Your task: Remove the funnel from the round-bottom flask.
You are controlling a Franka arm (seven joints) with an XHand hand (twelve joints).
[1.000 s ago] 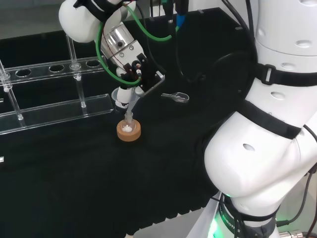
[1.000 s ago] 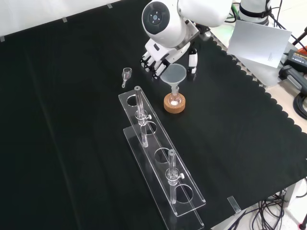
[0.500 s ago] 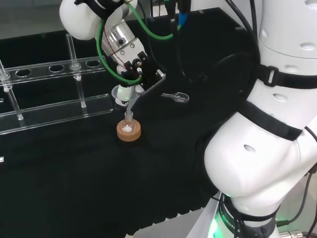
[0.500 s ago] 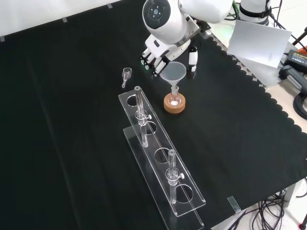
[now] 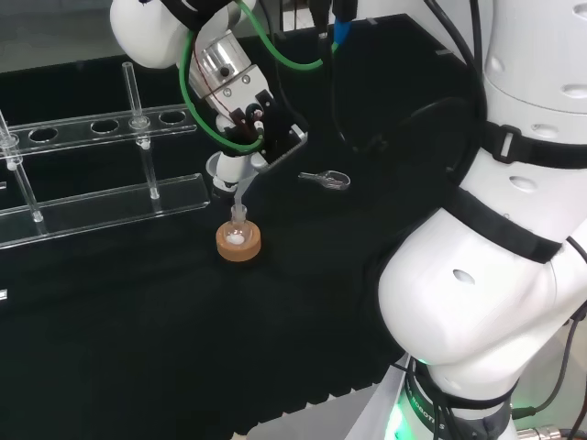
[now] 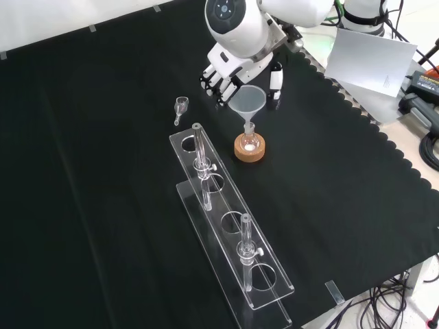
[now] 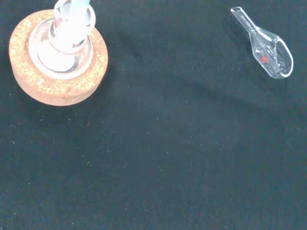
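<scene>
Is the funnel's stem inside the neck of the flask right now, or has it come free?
Touching. In the front view the funnel has its stem down in the neck of the flask, which sits on the cork ring.

black cloth with a scalloped edge covers the bench, pale floor beyond it.

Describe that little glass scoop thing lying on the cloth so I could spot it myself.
In the front view, start at the long clear rack that runs across the black cloth, and go to its far end. Just beyond it, to the left of the cork ring with the funnel, lies the scoop. Unlike the upright tubes, it lies flat by itself: a tiny clear spoon with a short stem.
</scene>
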